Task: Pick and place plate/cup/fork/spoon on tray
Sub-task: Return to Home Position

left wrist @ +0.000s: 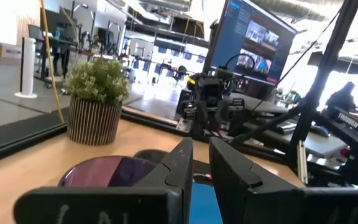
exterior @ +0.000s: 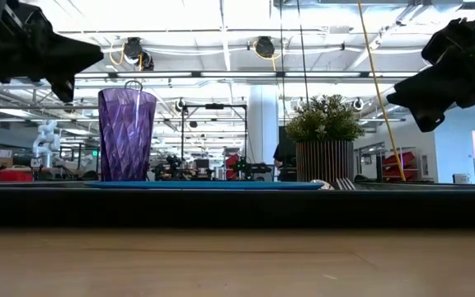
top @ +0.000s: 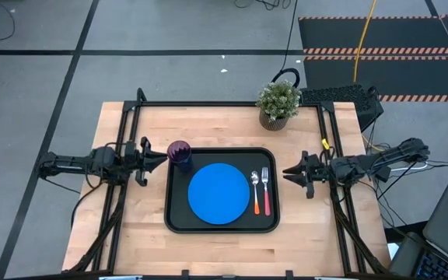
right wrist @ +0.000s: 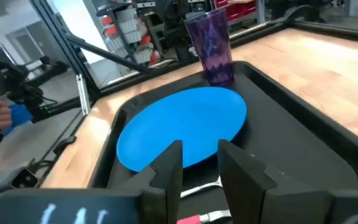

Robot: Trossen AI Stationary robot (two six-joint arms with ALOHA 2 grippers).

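The black tray (top: 177, 222) lies at the table's middle. On it rest the blue plate (top: 218, 194), the purple cup (top: 180, 152) standing upright in the far left corner, and at the right the orange-handled spoon (top: 256, 194) beside the red-handled fork (top: 267, 191). My left gripper (top: 165, 158) is part open and empty, just left of the cup and above the tray's rim. My right gripper (top: 285, 172) is part open and empty, just right of the tray. In the low view both grippers hang above the table, the left (exterior: 97, 56) and the right (exterior: 392, 97).
A potted green plant (top: 278, 103) stands at the far edge, right of the middle. Bare wood shows near the tray's front and at both sides. Black frame rails run along the table's left and right sides.
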